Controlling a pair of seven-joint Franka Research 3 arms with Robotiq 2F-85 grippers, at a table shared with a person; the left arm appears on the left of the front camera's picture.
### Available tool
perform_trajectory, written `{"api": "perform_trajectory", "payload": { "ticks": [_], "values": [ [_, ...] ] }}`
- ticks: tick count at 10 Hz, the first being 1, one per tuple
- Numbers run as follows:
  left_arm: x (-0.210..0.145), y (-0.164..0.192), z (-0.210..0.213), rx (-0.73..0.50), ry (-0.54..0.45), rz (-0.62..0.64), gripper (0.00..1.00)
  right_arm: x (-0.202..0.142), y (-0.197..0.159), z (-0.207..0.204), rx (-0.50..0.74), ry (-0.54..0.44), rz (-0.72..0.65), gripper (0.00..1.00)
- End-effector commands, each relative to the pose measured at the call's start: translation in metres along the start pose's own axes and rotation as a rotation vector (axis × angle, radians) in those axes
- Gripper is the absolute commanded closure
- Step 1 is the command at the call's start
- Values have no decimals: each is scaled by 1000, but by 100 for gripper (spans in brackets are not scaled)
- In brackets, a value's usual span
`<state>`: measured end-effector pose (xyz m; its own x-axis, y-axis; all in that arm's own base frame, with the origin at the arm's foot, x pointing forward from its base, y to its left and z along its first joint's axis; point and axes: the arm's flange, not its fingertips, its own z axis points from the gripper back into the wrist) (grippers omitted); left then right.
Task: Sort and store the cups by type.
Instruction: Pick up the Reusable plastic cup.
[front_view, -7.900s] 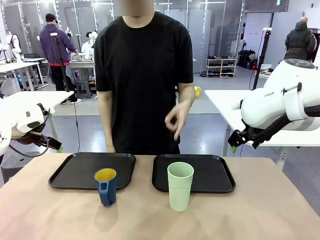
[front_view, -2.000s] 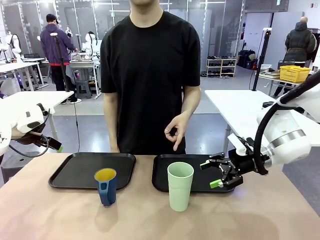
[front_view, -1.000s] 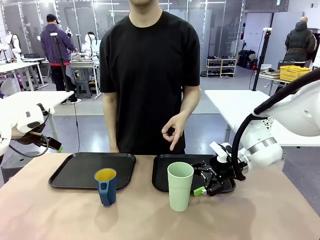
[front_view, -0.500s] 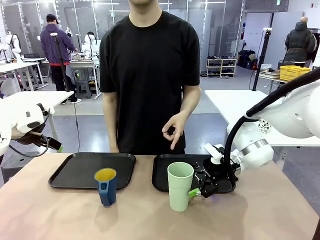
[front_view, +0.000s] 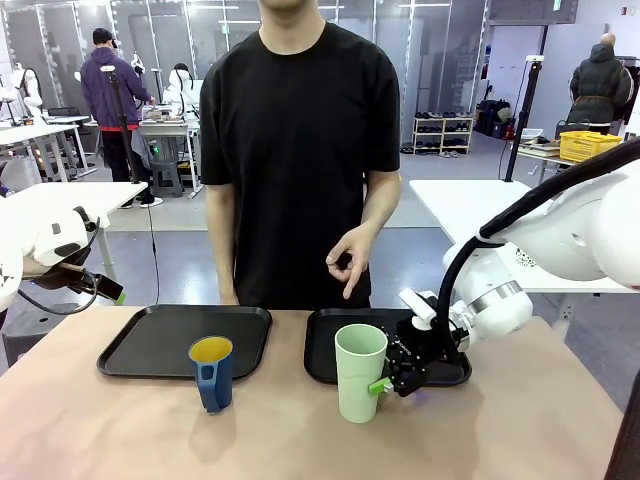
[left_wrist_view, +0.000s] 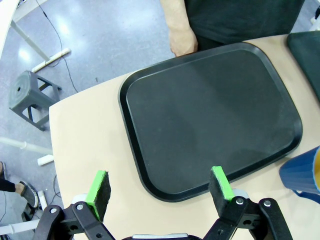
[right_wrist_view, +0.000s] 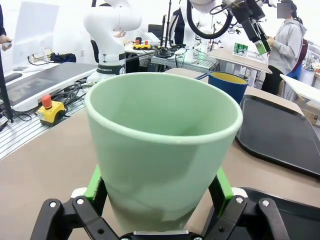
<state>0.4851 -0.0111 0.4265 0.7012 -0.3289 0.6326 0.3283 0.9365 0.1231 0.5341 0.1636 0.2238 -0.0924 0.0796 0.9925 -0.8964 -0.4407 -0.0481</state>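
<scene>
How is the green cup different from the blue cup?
The green cup is taller and plain; the blue cup is shorter, with a handle and yellow inside. The green cup stands inside the open right gripper; the blue cup stands alone. Both are upright on the table.

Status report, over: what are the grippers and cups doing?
Left gripper open beside left tray. Right gripper open, astride green tumbler. Blue mug untouched. Person's hand hangs beyond right tray.

Upright mint tumbler (front_view: 360, 372), upright blue mug (front_view: 212, 373)
</scene>
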Motion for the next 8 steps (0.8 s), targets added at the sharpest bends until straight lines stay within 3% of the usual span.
{"api": "perform_trajectory", "payload": {
  "ticks": [1, 6, 7, 8],
  "values": [
    [1, 1, 2, 7, 7, -16, 0, -1, -6, -5, 56, -3, 20, 0],
    [1, 1, 2, 7, 7, -16, 0, -2, -4, -12, 80, -21, 24, 0],
    [1, 1, 2, 7, 7, -16, 0, -3, -4, -12, 73, -35, 26, 12],
    [1, 1, 2, 7, 7, -16, 0, -3, -4, -11, 64, -36, 36, 17]
  ]
}}
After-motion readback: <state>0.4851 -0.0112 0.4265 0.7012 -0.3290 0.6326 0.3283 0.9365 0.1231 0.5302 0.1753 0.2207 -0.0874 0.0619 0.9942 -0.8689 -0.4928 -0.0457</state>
